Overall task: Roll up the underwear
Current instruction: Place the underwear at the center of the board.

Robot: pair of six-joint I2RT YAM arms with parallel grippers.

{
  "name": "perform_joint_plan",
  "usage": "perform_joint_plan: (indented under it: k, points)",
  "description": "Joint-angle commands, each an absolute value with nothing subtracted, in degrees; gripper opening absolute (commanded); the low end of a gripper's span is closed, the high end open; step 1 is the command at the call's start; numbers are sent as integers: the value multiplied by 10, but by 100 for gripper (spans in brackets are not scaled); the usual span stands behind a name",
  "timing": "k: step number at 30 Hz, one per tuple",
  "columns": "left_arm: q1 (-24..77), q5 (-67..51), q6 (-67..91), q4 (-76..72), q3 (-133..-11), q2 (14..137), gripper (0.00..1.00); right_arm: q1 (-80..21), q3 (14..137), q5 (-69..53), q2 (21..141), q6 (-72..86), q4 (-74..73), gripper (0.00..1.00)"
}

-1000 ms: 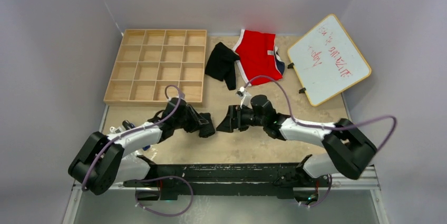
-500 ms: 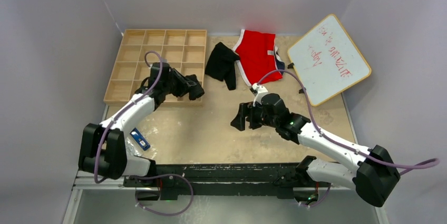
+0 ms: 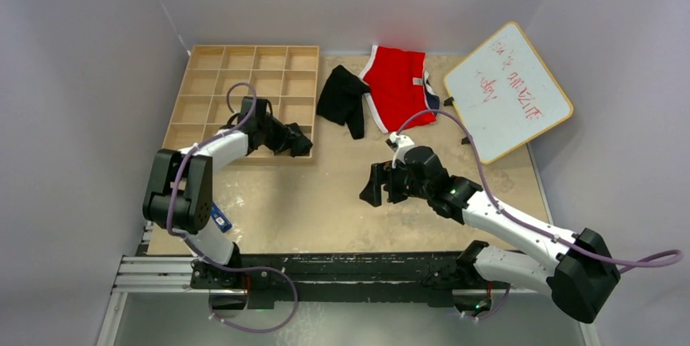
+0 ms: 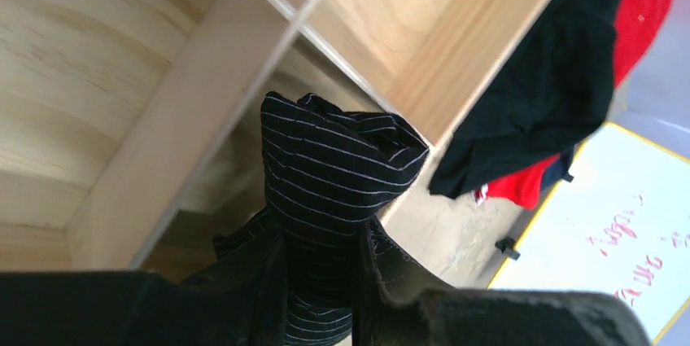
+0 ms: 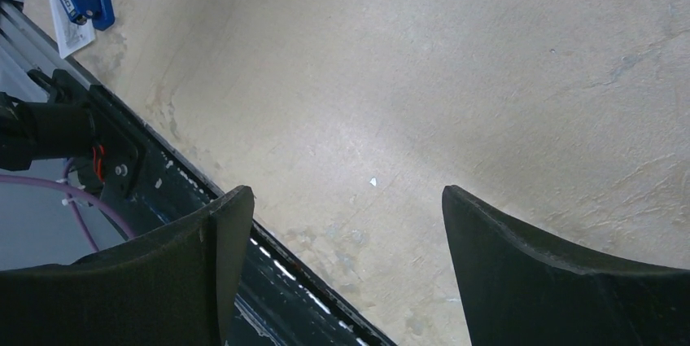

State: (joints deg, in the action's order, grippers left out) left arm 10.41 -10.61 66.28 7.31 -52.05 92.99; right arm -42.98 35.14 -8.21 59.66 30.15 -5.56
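Beige, scuffed tabletop (image 3: 325, 208) fills the space between pale grey walls, with a wooden grid tray (image 3: 252, 47) at the far left and a whiteboard (image 3: 506, 89) leaning at the far right.

The left arm is folded sharply – its upper link stands near the table's left edge and the forearm runs out toward the tray, so the left gripper (image 3: 299, 144) sits over the tray's near right corner. Its fingers are pinched on the striped underwear (image 4: 338, 163), a tight black bundle with fine pale lines. In the wrist view the bundle juts out past the fingertips above a divider wall; which compartment it belongs to cannot be told.

The second black underwear (image 3: 342, 100) lies crumpled on the table between the tray and the red briefs (image 3: 397, 85), touching the briefs' edge.

The right arm stretches in a long diagonal from its base at the near right toward the table's middle. The right gripper (image 5: 342, 195) hangs over bare tabletop – fingers spread wide, nothing between them. A small blue object (image 3: 218, 217) lies by the left arm's base.
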Motion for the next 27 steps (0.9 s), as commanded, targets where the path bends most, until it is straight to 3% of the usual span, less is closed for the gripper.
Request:
perform_joint_plan:
  k: [1,15,20,27]
  points:
    - [102,-73,709,87,-556,964,0,-428,352,-83,605,288,-57,87]
    - [128,-1,712,185,-617,1027,0,-427,364,-85,618,269,-69,87]
    - [130,17,712,216,-634,1014,29,-427,374,-81,613,269,-75,87]
    - [130,18,711,231,-644,981,45,-427,386,-70,600,265,-93,87]
